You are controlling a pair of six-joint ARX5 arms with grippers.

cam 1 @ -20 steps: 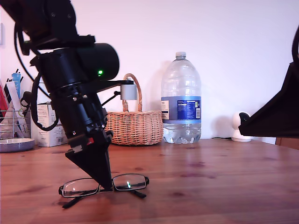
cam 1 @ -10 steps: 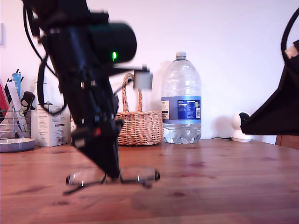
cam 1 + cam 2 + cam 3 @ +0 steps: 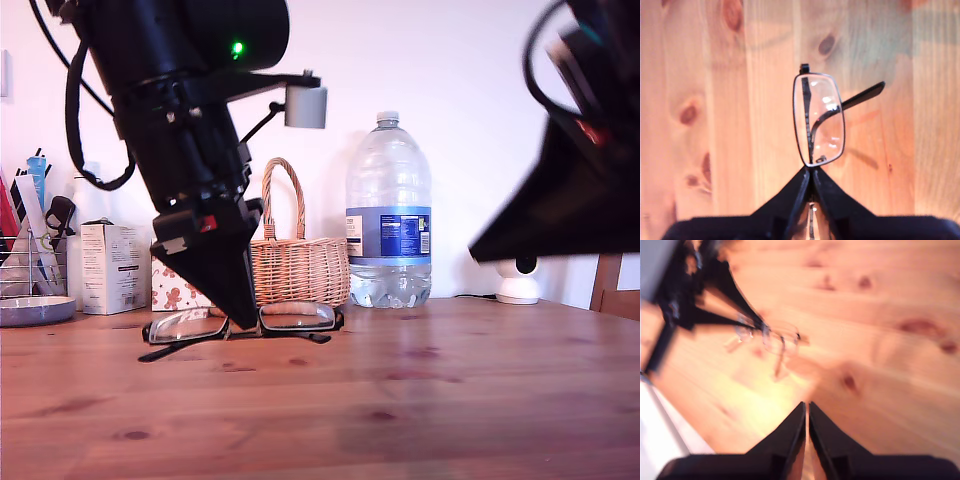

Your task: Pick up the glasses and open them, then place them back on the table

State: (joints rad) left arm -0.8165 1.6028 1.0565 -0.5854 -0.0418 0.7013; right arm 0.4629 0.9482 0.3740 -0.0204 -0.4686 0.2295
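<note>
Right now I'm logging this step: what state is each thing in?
glasses: lifted off the table, gripped at the bridge, one temple partly swung out
my first gripper: shut on the glasses
my second gripper: shut, holding nothing
water bottle: upright, capped
basket: upright on the table

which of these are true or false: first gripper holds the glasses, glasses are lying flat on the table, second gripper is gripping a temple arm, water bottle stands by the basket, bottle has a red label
1. My first gripper holds the glasses. True: its jaws are pinched on the frame at the bridge.
2. The glasses lie flat on the table. False: the exterior view shows them lifted clear of the wood.
3. My second gripper grips a temple arm. False: it is shut on nothing, well apart from the glasses.
4. The water bottle stands beside the wicker basket. True: it is at the basket's right in the exterior view.
5. The bottle's label is red. False: it is blue.
</note>
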